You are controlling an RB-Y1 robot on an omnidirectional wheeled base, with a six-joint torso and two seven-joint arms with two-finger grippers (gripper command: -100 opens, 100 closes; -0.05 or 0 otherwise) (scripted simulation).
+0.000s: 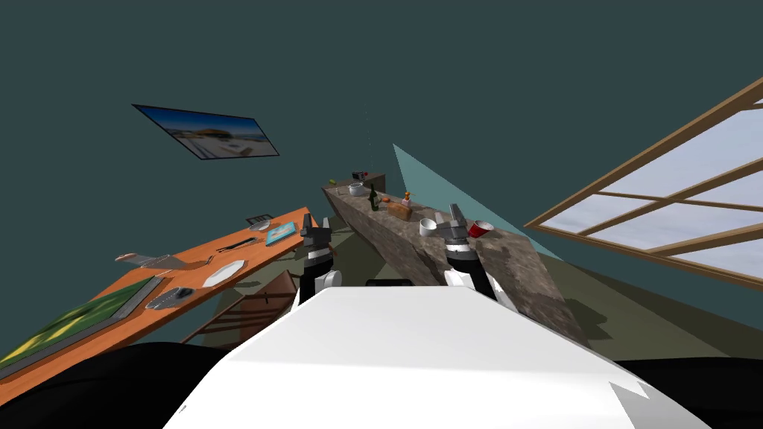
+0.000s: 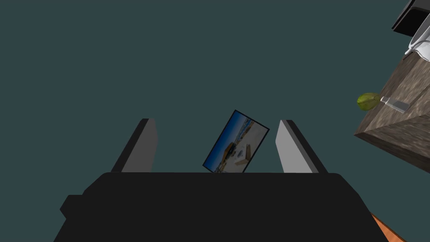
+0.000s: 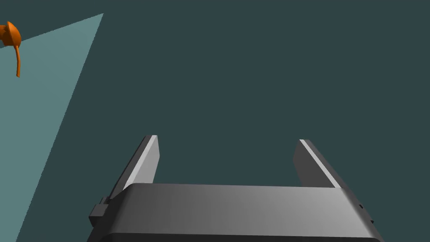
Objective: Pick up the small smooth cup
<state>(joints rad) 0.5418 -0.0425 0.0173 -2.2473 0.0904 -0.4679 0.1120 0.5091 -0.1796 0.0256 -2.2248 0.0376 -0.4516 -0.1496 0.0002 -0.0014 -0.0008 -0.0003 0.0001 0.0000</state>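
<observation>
Dim, even render light, with one pale wedge on the wall.

Dark teal walls [image 1: 372, 74] keep all three views dusky. A lighter teal wedge [image 1: 439, 194] lies behind the stone counter [image 1: 514, 268], and the window [image 1: 670, 216] panes are the brightest patch. Soft shadows mark the floor [image 1: 596, 313] beside the counter. The right gripper [image 3: 227, 139] shows thin highlights along its finger edges. Outlines stay crisp, and the head view's wide lens splays lines toward the corners.
</observation>
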